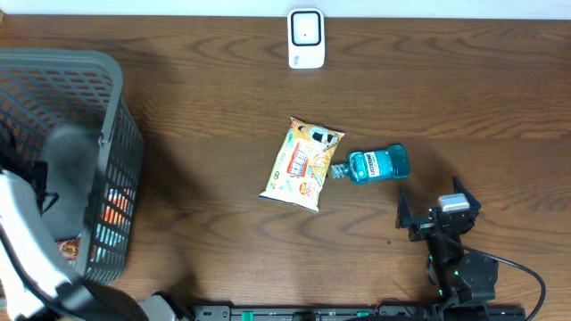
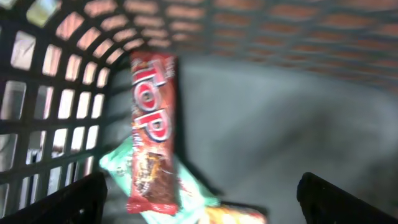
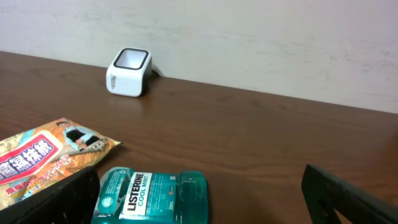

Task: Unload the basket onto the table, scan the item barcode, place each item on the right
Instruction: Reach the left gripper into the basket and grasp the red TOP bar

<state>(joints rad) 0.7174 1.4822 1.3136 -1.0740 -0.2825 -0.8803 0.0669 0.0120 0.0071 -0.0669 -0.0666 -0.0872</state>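
Left gripper (image 2: 202,196) jaws apart, inside basket (image 1: 120,134), above red TOP bar (image 2: 152,130). Right gripper (image 1: 435,207) jaws apart, far from basket. Likely picking step; next, descend and clamp bar.

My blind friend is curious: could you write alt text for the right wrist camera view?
A teal Listerine mouthwash bottle lies on its side on a dark wooden table, next to a colourful snack bag. A small white scanner sits farther back near the pale wall.
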